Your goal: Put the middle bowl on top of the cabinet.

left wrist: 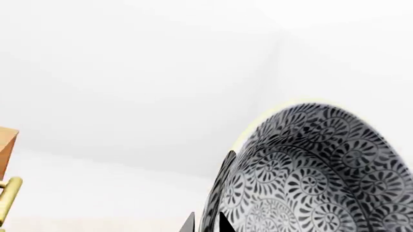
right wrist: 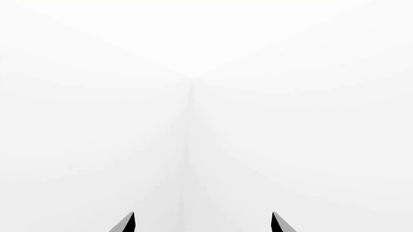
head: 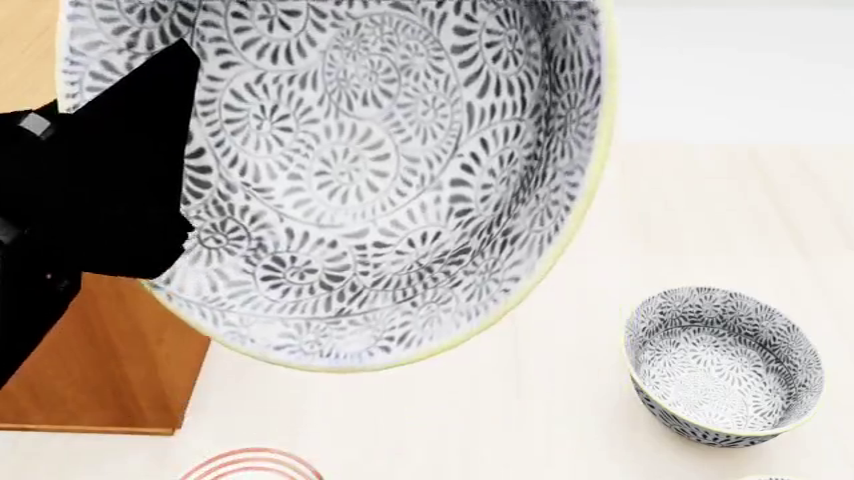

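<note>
The middle bowl (head: 387,170), deep with a grey-and-white floral pattern and a pale rim, is held up close to the head camera and fills most of that view. My left gripper (left wrist: 206,224) is shut on its rim, one finger inside the wall and one outside. The bowl (left wrist: 316,174) is tilted in the left wrist view. The orange-brown cabinet (head: 107,370) stands below and left of the bowl; its corner (left wrist: 7,145) and a brass handle (left wrist: 7,198) show beside the gripper. My right gripper (right wrist: 202,222) is open, facing a white wall, with nothing in it.
An identical floral bowl (head: 721,365) sits on the pale surface at the lower right. A white plate with red rings (head: 251,465) peeks in at the bottom edge, near the cabinet's foot. My black left arm (head: 80,220) covers part of the held bowl.
</note>
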